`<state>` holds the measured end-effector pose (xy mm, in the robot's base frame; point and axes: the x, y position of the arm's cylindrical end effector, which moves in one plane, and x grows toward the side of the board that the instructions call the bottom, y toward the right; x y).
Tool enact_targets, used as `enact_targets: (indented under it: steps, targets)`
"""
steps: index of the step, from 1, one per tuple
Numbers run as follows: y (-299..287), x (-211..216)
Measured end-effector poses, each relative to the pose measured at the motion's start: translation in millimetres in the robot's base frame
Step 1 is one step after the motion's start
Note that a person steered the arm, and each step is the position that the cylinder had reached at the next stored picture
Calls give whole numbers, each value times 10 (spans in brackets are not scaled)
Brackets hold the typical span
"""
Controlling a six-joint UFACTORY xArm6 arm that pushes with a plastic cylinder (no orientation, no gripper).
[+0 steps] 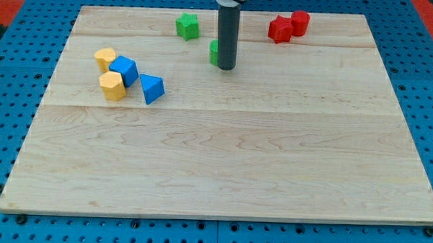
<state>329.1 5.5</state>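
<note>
Pincer-wise there's nothing to report: this arm has none, just a straight dark rod, so nothing is apart, together or clamped on anything. What does the work is my tip [226, 66], which sits on the wooden board [222, 165] in the upper middle of the view.

Right against the tip's left side is a small green block [214, 52], mostly hidden behind the rod, so I can't make out its shape. It looks like it's touching the rod, or as good as touching, which fits a rod that can only shove things sideways at one height.

Up and to the view's left of that is a second green block [187, 25], chunky and star-ish, standing apart from the tip. Over to the view's right near the top edge are two red blocks pressed together: a knobbly red one [280, 28] and a red cylinder [300, 22].

On the view's left there's a tight little cluster, well apart from the tip: a yellow block [105, 58] at the top, a blue cube [124, 70] beside it, a yellow hexagon-ish block [112, 85] just below, and a blue triangle [152, 88] on the cluster's right. They sit bunched up and touching.
</note>
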Motion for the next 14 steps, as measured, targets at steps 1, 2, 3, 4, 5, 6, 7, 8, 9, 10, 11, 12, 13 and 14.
enact_targets:
  steps: [1, 2, 3, 4, 5, 6, 7, 8, 9, 10, 11, 12, 13, 14]
  targets:
    - [-225, -373]
    - [-224, -356]
    - [84, 570]
    - [-229, 1184]
    - [-956, 840]
    - [-989, 717]
    - [-954, 717]
    - [-998, 804]
    - [-1091, 918]
    - [-1471, 802]
    - [-1717, 706]
    - [-1707, 531]
    - [-1388, 265]
    - [-1268, -190]
